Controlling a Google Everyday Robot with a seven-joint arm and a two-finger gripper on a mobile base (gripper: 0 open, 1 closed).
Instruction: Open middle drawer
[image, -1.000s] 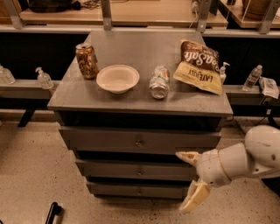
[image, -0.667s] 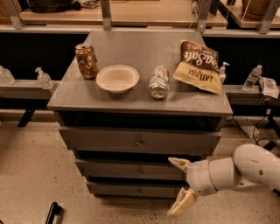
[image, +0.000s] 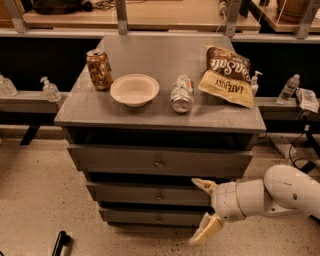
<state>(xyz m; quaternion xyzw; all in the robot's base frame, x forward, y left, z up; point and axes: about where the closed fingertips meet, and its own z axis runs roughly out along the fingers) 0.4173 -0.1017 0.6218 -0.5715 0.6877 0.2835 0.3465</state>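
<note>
A grey cabinet holds three stacked drawer fronts. The middle drawer (image: 135, 194) is the mid-sized front, with a small round knob (image: 160, 196) at its centre, and it sits flush. My gripper (image: 202, 209) hangs in front of the cabinet's lower right, just right of that knob and slightly below it. It is open, with one tan finger (image: 203, 185) over the middle drawer's right part and the other finger (image: 205, 231) down near the floor. Nothing is between them. The white arm (image: 270, 195) comes in from the right.
On the cabinet top (image: 90, 107) stand a brown can (image: 99, 69), a white bowl (image: 134, 90), a lying silver can (image: 182, 93) and a chip bag (image: 227, 76). The top drawer (image: 159, 162) and bottom drawer (image: 150, 217) flank the middle one. Bottles line a ledge behind.
My gripper and arm have moved down and slightly left along the cabinet's front. The drawers have not moved.
</note>
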